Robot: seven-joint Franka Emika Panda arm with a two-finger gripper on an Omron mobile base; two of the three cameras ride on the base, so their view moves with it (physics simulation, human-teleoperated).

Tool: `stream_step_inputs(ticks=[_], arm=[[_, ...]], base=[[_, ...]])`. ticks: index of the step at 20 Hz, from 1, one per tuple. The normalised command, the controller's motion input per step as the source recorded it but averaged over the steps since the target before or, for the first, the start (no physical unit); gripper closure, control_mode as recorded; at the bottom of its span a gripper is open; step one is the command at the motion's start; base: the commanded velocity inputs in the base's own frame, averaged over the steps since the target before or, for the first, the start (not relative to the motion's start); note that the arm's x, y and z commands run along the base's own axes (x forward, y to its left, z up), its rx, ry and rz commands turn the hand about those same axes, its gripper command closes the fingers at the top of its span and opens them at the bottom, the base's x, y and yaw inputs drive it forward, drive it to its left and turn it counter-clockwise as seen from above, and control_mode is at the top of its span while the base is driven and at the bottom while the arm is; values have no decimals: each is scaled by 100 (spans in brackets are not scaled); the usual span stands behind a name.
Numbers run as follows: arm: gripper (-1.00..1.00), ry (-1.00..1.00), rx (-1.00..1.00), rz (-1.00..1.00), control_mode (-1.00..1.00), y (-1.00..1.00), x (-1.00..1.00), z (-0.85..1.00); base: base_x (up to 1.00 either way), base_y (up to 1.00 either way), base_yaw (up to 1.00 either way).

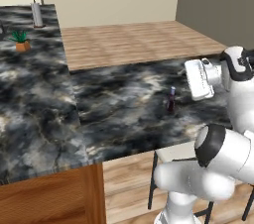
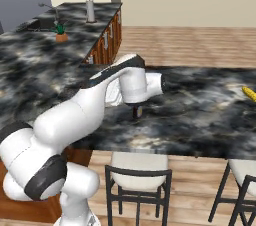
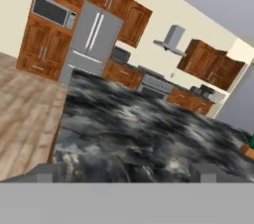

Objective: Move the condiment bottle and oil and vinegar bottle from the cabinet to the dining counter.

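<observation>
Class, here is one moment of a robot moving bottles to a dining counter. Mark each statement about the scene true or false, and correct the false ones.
1. The small dark bottle stands upright on the dining counter. True.
2. The hand is shut on the bottle. False: it is open and holds nothing.
3. A potted plant stands on the counter. True.
4. The stools lie tipped over. False: they stand upright by the counter.

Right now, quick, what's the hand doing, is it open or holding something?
Hand: open and holding nothing. The condiment bottle stands free on the dining counter, beside the hand.
</observation>
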Motion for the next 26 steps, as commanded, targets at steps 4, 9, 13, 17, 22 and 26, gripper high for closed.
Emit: stream_step_inputs(ticks=[4, 9, 13, 17, 22, 26], arm=[[-100, 5, -8, -26, -100, 18, -55, 35], [-100, 21, -1, -31, -100, 23, -49, 11], [-100, 24, 0, -38, -100, 20, -54, 7], [-100, 22, 0, -43, -100, 17, -58, 1], [-100, 19, 0, -44, -100, 20, -61, 0], [-100, 19, 0, -41, -100, 16, -54, -1]], base=[[0, 0, 0], [0, 0, 0], [0, 0, 0], [0, 0, 0], [0, 0, 0], [0, 0, 0]])
